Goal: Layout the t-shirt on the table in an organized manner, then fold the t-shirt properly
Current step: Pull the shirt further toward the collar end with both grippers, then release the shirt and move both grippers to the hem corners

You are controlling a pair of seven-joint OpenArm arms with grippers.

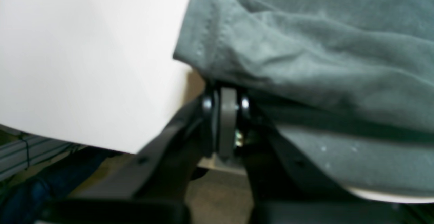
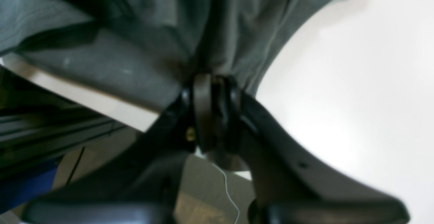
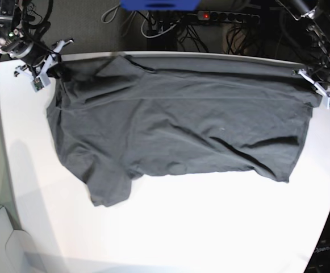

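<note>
**Currently: Shirt Stretched Along the Far Table Edge**

Currently the t-shirt (image 3: 182,131) is lying spread across the far half of the table (image 3: 210,227), its upper edge running along the far rim and stopping just short of it. One sleeve is drooping toward the near side at the base view's left, and creases are running diagonally across the body.

The left gripper (image 1: 226,97) is pinching the shirt's far corner at the base view's right, with its jaws pressed together on the cloth. The right gripper (image 2: 217,92) is sitting at the opposite far corner; cloth is gathering between its jaws, and they are parting slightly.

Handling judgement: the shirt is appearing light, soft and limp, so it is likely to sag and wrinkle wherever it is unsupported. Hems, shoulder seams and corners are offering the firmest hold, since the doubled stitching there is resisting slip.

The table is smooth, white and matte, so cloth is likely to slide over it readily. Cables and a power strip (image 3: 221,16) are lying on the floor beyond the far rim.
</note>
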